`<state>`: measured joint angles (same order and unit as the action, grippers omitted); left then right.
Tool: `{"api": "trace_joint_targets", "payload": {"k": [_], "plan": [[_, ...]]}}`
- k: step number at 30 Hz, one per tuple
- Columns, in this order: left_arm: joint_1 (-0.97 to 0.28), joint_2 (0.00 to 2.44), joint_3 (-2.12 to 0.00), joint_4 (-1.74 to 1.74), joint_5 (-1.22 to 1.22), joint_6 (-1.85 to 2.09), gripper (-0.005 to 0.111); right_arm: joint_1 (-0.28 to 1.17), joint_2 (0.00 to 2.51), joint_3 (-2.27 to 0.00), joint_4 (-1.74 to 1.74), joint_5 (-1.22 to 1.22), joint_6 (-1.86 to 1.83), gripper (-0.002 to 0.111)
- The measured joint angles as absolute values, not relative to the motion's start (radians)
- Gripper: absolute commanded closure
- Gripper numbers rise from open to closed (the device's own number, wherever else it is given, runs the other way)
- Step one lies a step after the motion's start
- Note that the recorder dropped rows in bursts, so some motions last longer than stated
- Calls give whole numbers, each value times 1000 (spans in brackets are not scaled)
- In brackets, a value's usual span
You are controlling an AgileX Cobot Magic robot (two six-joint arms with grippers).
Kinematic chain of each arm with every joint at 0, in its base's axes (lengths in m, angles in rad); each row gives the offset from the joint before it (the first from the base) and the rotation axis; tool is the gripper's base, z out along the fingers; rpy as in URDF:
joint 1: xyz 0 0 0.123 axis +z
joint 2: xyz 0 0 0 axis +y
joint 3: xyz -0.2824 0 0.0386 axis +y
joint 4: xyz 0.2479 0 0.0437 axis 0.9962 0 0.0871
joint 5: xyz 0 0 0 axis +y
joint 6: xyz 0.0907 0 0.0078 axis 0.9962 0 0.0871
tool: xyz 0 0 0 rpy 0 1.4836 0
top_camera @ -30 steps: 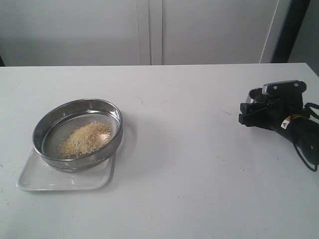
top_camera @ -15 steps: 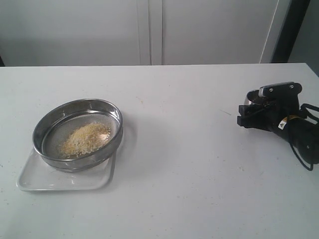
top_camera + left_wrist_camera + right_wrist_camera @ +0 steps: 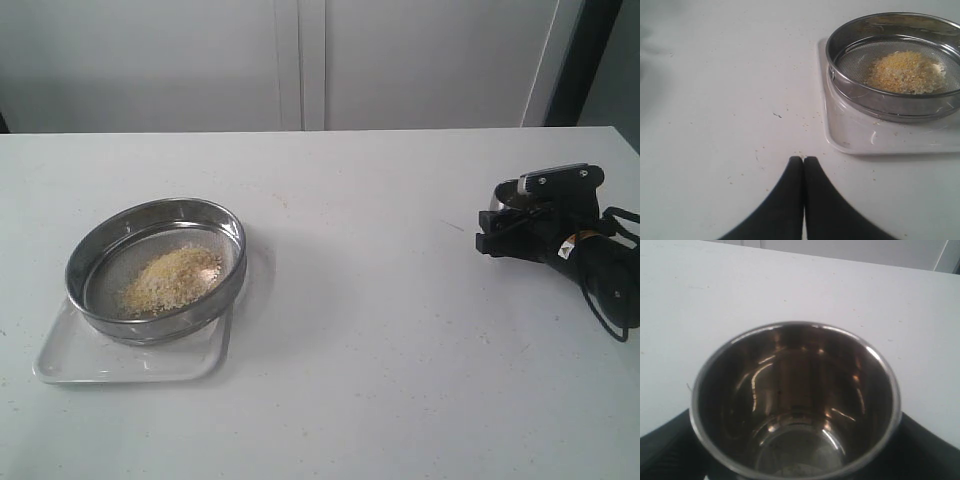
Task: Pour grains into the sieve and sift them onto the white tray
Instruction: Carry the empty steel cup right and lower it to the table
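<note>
While the exterior view misses the left gripper [image 3: 803, 162], its wrist view shows it clenched on nothing beside the white tray [image 3: 860, 142] toward the worktop's [image 3: 715, 100] left edge, the sieve [image 3: 895, 100] on it holding the grains [image 3: 902, 72]. Near the right edge, the right gripper [image 3: 495, 218] lies low, grasping a steel cup [image 3: 795, 405].

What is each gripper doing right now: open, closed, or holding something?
Left gripper: closed, holding nothing.
Right gripper: gripping the steel cup.
</note>
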<state>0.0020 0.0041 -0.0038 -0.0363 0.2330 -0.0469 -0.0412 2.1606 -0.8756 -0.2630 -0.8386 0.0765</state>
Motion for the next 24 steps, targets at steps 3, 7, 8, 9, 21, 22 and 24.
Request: {"api": "trace_joint_targets", "payload": {"k": [3,7,8,9,21,22,24], "plan": [[2,4,-4,-36,233,-47,107,-41,2161,-876,-263,-839,76,43],[2,4,-4,-36,233,-47,107,-41,2161,-876,-263,-837,76,29],[2,4,-4,-36,233,-47,107,-41,2161,-876,-263,-835,75,27],[2,4,-4,-36,233,-47,107,-41,2161,-876,-263,-830,75,27],[2,4,-4,-36,233,-47,107,-41,2165,-876,-253,-815,75,12],[2,4,-4,-36,233,-47,107,-41,2165,-876,-244,-815,75,11],[2,4,-4,-36,233,-47,107,-41,2165,-876,-221,-815,75,11]]}}
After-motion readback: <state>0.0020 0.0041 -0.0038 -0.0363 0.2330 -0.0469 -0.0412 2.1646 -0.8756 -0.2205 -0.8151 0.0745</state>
